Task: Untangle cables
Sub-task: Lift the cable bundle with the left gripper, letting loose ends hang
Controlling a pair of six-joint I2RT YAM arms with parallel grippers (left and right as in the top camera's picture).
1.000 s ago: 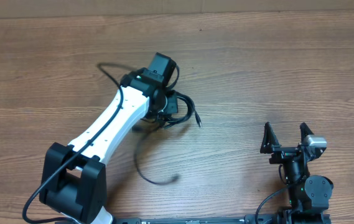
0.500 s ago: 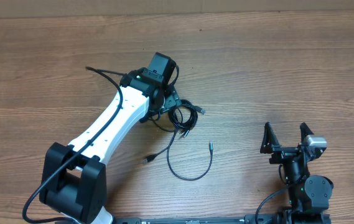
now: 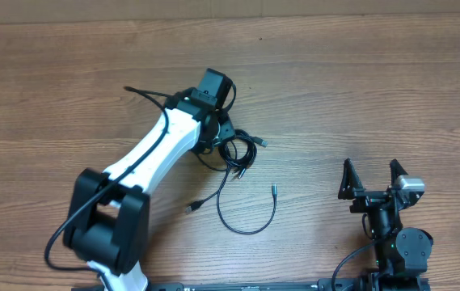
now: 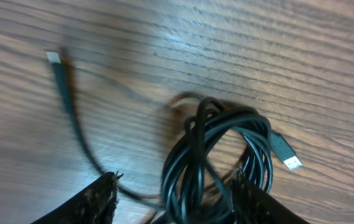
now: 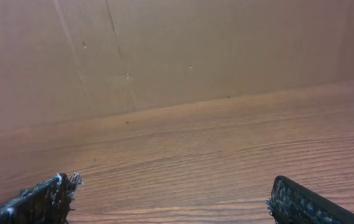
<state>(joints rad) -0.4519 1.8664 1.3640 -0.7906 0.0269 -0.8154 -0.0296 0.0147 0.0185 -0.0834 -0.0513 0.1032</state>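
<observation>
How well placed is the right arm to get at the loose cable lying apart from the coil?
Probably yes: its end effector stands open, with only bare table between it and that cable.

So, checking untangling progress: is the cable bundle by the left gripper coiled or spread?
Coiled: the cable bundle shows several loops bunched together, one plug poking out. A second cable lies spread in an open curve.

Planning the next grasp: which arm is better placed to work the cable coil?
Left. The left gripper, open, is over the cable coil, fingers either side; the right gripper sits far off, open, no cable in its view.
</observation>
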